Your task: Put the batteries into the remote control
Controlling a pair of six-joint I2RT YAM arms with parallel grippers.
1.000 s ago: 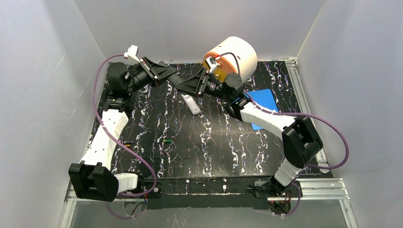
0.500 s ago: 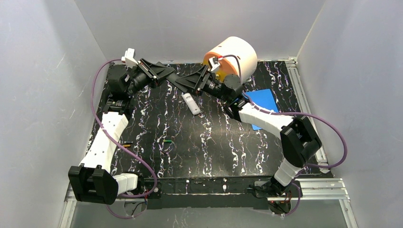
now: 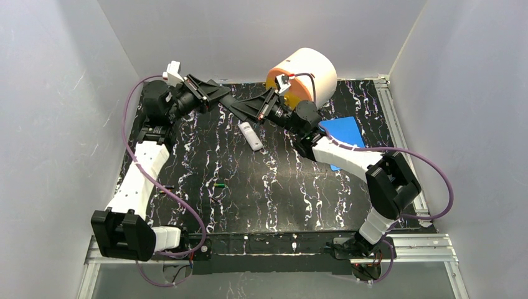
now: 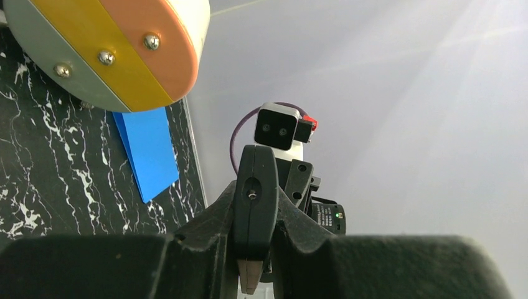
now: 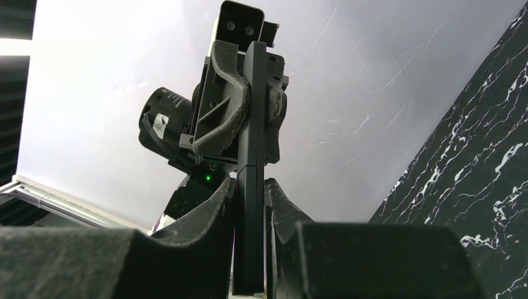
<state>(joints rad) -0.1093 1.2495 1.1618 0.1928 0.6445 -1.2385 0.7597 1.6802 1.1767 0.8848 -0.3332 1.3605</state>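
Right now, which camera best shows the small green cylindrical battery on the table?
Top external: the small green cylindrical battery lies exposed on the black marbled table. Neither wrist view shows it, only a slim black remote clamped by the left tool and right tool.

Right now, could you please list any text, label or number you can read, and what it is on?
None is legible.
Label on right arm: too small.
White sticker on left arm: blurred.
Black remote held by left gripper and right gripper: no print visible.
White remote: too small.
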